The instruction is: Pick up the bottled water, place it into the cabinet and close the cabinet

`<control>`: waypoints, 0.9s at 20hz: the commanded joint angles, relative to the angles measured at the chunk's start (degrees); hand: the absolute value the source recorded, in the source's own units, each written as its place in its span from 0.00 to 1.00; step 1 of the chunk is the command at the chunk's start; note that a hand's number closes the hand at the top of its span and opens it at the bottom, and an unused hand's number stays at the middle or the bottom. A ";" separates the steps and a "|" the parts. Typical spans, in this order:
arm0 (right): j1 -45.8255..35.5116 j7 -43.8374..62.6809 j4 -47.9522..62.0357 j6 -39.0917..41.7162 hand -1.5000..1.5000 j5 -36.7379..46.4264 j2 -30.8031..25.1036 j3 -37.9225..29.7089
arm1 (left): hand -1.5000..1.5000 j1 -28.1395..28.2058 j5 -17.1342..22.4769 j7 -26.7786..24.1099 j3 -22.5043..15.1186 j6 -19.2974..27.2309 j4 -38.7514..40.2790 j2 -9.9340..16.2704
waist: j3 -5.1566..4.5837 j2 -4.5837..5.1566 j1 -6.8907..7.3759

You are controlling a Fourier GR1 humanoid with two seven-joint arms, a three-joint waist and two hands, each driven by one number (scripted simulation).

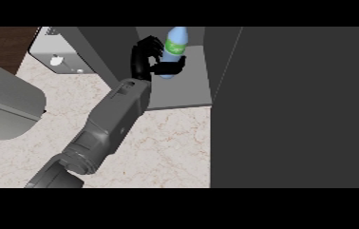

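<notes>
Cabinet point(179, 97) fills most of the right and upper part of the frame: one dark unit, its big panel on the right probably the door swung open, with a grey shelf floor showing in the upper middle. Below and left of it lies one marbled counter point(168, 147). A single grey forearm rises from the lower left corner up toward the shelf; by its position it is most likely the left arm, and no second arm shows anywhere.

One silver appliance point(60, 52) sits at the upper left, and one rounded grey object point(17, 104) is cut off by the left edge.

The left hand point(151, 57) has its fingers and thumb curled round the bottled water point(175, 45), the only bottle in sight, pale blue with a green label. The bottle stands roughly upright over the shelf floor, inside the cabinet opening, at the upper centre; whether its base touches the shelf is hidden. Holding it upright this way looks meant to let it stand once set down. Judging by this, placing is nearly done, and releasing and closing the door remain.
</notes>
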 commanded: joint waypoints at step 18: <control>2.43 0.07 -2.42 2.99 0.00 -4.72 -0.66 -0.63 | 0.00 -5.77 -1.85 -8.30 2.03 -4.41 4.35 1.51 | -0.11 0.50 -1.17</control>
